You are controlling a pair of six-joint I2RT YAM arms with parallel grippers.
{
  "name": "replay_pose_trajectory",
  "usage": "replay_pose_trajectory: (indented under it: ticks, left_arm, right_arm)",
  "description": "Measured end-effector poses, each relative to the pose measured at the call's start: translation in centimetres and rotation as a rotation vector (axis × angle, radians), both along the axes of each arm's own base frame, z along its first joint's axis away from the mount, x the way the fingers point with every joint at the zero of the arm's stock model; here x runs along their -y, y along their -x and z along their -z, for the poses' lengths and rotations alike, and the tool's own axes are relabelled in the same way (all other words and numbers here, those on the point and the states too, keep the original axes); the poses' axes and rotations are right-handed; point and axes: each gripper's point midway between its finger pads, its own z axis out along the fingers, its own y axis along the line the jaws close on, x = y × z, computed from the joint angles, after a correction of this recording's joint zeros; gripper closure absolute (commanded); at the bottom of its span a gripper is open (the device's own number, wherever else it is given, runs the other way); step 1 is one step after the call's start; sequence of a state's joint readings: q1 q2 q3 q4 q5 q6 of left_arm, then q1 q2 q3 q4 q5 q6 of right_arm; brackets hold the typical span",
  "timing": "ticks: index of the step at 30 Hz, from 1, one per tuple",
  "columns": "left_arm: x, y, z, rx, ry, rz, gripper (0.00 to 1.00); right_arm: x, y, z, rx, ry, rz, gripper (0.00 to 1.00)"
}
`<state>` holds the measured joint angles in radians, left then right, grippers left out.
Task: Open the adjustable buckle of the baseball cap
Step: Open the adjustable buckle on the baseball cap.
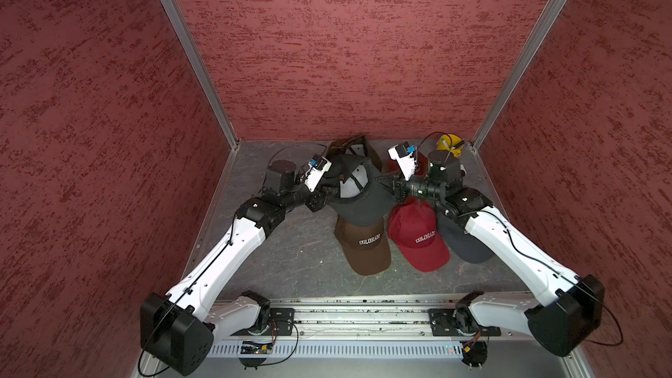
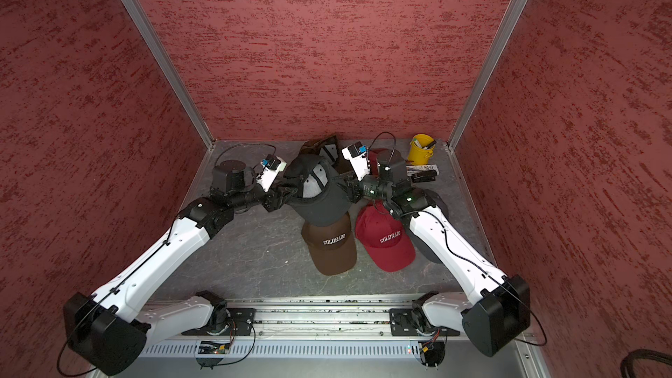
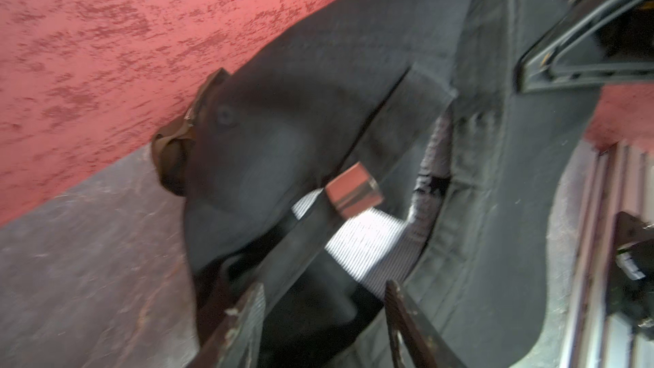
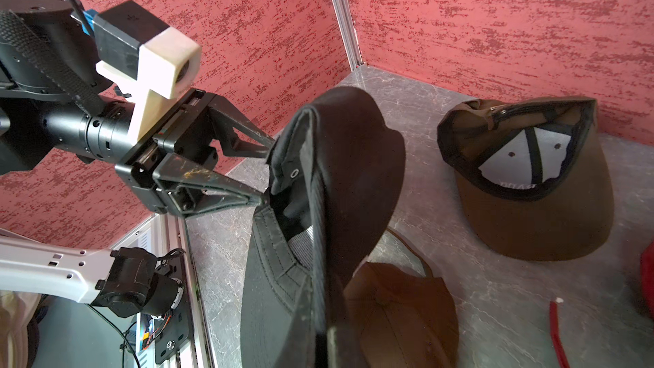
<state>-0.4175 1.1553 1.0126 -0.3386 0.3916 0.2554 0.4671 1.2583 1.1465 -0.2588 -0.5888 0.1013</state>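
**Black cap point(image 1: 363, 209) held up off the bench point(image 1: 298, 260) between both arms, centre of both top views.**
The right tool point(image 1: 394, 190) is clenched on the cap's right edge. The left tool point(image 4: 269, 171) is released, its fingers point(image 4: 212, 189) spread either side of the cap's back edge. In the blurred left wrist view, the strap point(image 3: 300, 242) with its metal buckle point(image 3: 354, 189) runs between those fingers. Lower in the top views, a brown cap point(image 1: 367, 252) and a red cap point(image 1: 418, 245) lie side by side.

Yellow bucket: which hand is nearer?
Right. The right hand grips the black cap on the side toward the yellow bucket; the left hand is open at the cap's far side.
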Motion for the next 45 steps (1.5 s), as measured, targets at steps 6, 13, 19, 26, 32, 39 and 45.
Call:
replay_pose_trajectory:
  ticks: [6, 13, 19, 26, 32, 39, 45]
  left_arm:
    - [1.4, -1.2, 1.5, 0.011, -0.034, 0.004, 0.32]
    - [0.8, -2.9, 1.5, 0.063, -0.053, -0.056, 0.78]
    - [1.0, -2.9, 1.0, 0.083, -0.046, -0.044, 1.00]
    - [0.4, -1.3, -1.6, 0.120, 0.004, -0.048, 1.00]
    - [0.1, 0.0, -3.4, 0.127, 0.055, -0.046, 1.00]
    - [0.7, 1.0, -4.4, 0.063, 0.102, -0.025, 1.00]
    - [2.3, 2.4, -7.3, 0.058, 0.166, 0.029, 1.00]
  right_arm:
    - [-0.2, 0.3, -0.1, -0.007, -0.008, -0.017, 1.00]
    - [0.0, 1.2, 0.3, -0.022, -0.016, -0.030, 1.00]
    - [0.1, 1.3, 0.6, -0.025, -0.016, -0.030, 1.00]
    - [0.1, 1.1, 0.9, -0.018, -0.020, -0.027, 1.00]
    - [-0.2, 0.6, 0.9, -0.003, -0.031, -0.034, 1.00]
    - [-0.4, 0.1, 1.8, -0.011, -0.017, -0.038, 0.84]
    - [-0.3, -0.2, 2.2, 0.014, -0.014, -0.032, 0.68]
